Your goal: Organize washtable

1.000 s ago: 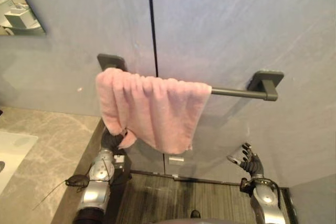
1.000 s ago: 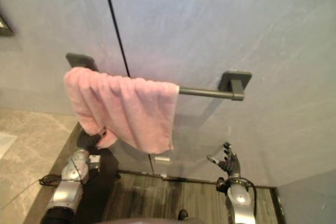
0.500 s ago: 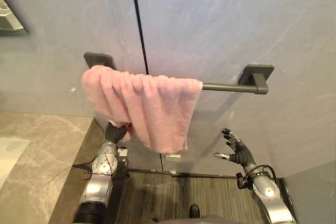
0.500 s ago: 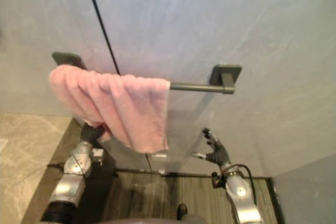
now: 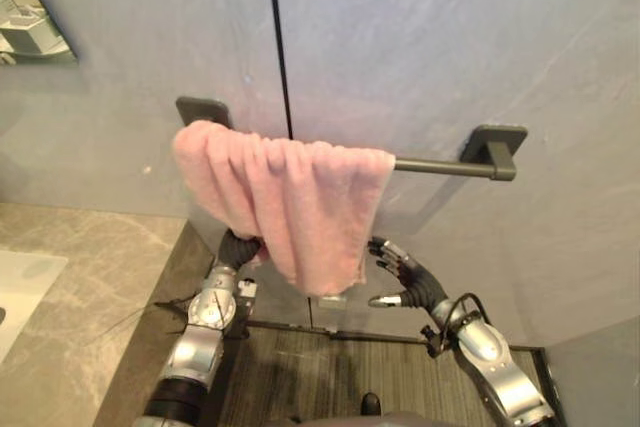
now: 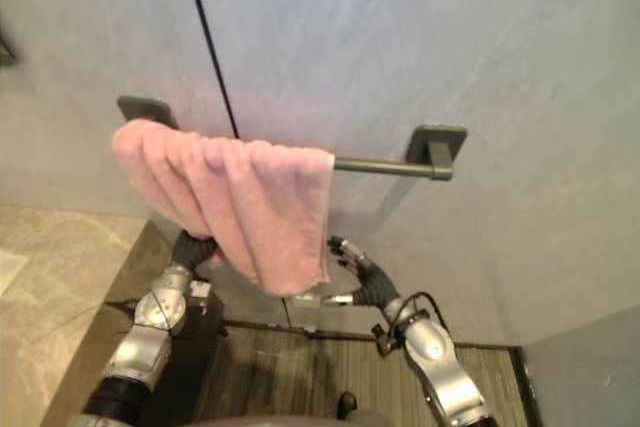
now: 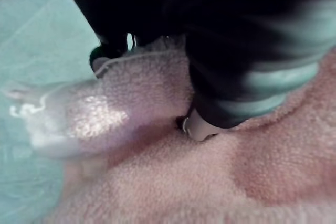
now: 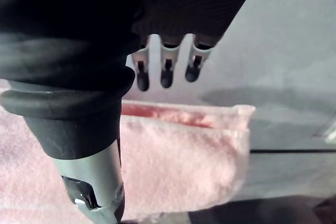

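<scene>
Moved: right hand (image 5: 418, 282), up and in toward the cloth since half a second ago; well apart from it then, just beside its lower right corner now.
Left hand (image 5: 238, 247): raised under the lower left edge of the pink towel (image 5: 290, 197), as half a second ago.
Left hand's grip: pinching a fold of the cloth; in the left wrist view, one tip pressed into the pile and a dark fingertip (image 7: 100, 59) behind the hemmed edge, the rest buried in towel.
Right hand's fingers: wide and nearly straight, thumb held apart below them, holding nothing; no contact with the cloth that can be made out.
Right wrist view: straight dark-tipped fingers (image 8: 165, 72) pointing at the grey wall, towel corner (image 8: 184, 161) past them.
Pink towel: draped over the left half of the dark rail (image 5: 440, 164), bunched in vertical folds, lower edge slanting down to the right.
Rail: horizontal on the grey wall (image 5: 450, 37), right half bare, dark bracket (image 5: 497, 142) at its right end, another bracket (image 5: 203, 110) above the towel's left shoulder.
Wall seam (image 5: 280, 47): thin black vertical line passing behind the towel and showing again below it.
Countertop (image 5: 80, 277): marbled beige slab at lower left, its corner close beside the towel's left edge.
Floor (image 5: 330, 377): dark striped boards below the rail.
</scene>
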Robot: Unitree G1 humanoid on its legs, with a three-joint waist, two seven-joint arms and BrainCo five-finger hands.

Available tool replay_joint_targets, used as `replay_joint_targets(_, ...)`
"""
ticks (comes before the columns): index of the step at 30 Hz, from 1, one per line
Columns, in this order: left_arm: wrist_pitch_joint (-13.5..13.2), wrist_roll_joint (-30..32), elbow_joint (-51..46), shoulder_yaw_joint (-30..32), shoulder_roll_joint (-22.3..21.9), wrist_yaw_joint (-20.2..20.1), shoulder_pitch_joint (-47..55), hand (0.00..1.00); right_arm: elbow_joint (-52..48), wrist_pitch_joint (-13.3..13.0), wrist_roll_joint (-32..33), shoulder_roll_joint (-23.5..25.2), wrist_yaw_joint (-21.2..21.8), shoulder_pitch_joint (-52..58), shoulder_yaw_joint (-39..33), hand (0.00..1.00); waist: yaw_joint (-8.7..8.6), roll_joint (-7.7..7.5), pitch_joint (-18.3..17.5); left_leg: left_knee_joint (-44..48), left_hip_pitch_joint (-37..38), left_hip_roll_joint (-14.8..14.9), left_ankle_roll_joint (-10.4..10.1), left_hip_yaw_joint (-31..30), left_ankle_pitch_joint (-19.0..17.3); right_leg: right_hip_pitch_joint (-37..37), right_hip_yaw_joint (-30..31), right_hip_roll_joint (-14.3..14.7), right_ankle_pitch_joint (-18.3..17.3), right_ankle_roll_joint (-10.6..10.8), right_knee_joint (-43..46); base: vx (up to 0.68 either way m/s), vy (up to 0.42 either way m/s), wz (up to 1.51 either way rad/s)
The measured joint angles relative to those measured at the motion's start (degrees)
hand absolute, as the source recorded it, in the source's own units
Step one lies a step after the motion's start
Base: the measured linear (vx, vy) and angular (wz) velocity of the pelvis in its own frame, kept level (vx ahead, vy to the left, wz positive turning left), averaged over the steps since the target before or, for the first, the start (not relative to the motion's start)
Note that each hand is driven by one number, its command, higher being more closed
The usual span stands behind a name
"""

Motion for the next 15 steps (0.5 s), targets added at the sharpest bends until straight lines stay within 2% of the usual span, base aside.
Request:
replay_joint_targets(4, -0.01, 0.0, 0.0, -1.44, -0.38, 0.02, -0.18, 1.0, 0.0, -0.28, -0.66, 1.72, -0.57, -0.55, 0.79, 0.0, 0.05, 0.03, -0.03, 0.14, -0.19, 0.02, 0.0, -0.32, 0.02, 0.04, -0.26, -0.03, 0.02, -0.03, 0.0, -0.03, -0.001, 0.04)
replay_joint_targets(9, -0.01, -0.05, 0.0, -1.65, -2.31, 0.02, -0.55, 1.0, 0.52, -0.69, -2.67, 4.48, -4.05, -1.64, 0.62, 0.0, 0.03, 0.03, -0.07, 0.31, -0.49, -0.08, 0.14, -0.82, 0.14, 0.07, -0.8, -0.02, 0.03, -0.02, 0.0, -0.03, -0.001, 0.06)
replay_joint_targets(15, -0.01, -0.89, -0.5, -1.78, -3.4, 0.02, -0.91, 1.0, 5.67, -0.78, -2.7, 7.05, -6.54, -4.74, 0.62, 0.0, 0.59, 0.02, -0.31, 0.49, -1.15, -0.11, 0.29, -1.85, 0.55, 0.03, -1.79, -0.07, 0.06, -0.06, 0.0, -0.04, -0.007, 0.09)
